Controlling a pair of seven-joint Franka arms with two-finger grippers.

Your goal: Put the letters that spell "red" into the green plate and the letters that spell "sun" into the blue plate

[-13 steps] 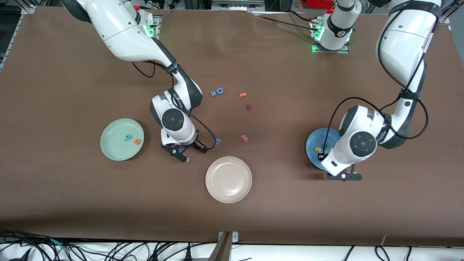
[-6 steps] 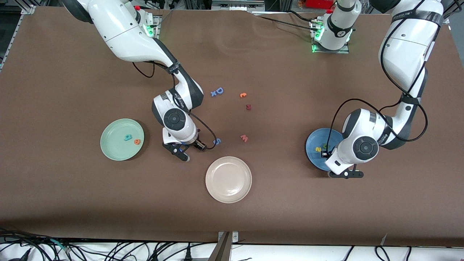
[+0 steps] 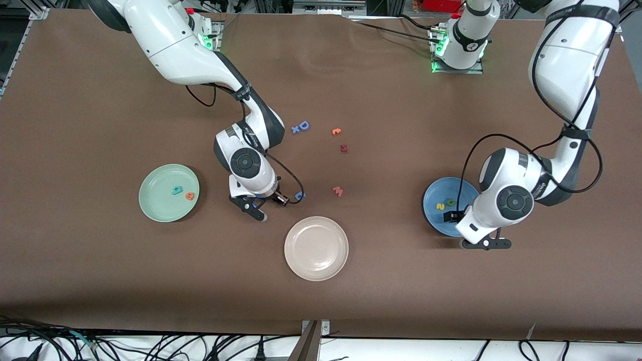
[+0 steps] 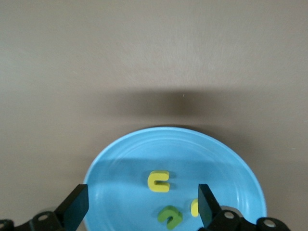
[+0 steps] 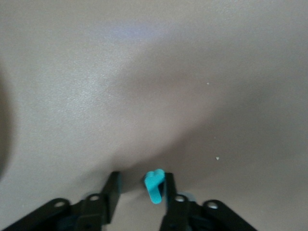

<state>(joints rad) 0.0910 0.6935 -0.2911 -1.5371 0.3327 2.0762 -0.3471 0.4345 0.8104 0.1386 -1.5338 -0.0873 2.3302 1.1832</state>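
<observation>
The right tool (image 5: 140, 190), low over the brown counter (image 3: 100, 281) beside the round beige plate (image 3: 316, 248), has its fingers half-closed around a small thin teal foam "r" (image 5: 155, 186). The left tool (image 4: 142, 207) hangs over the round medium-blue plate (image 4: 115, 168), jaws wide apart and empty; the tiny yellow and dark green foam letters (image 4: 159, 181) lie in it.

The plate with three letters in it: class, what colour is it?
Plain blue plate, clearest in the left wrist view.

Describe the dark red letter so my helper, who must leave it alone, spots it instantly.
Start from the beige plate nearest the front camera and look farther up the table's middle. Past the pink letter lies the dark red letter, just nearer than the orange one; it is the darkest.
</observation>
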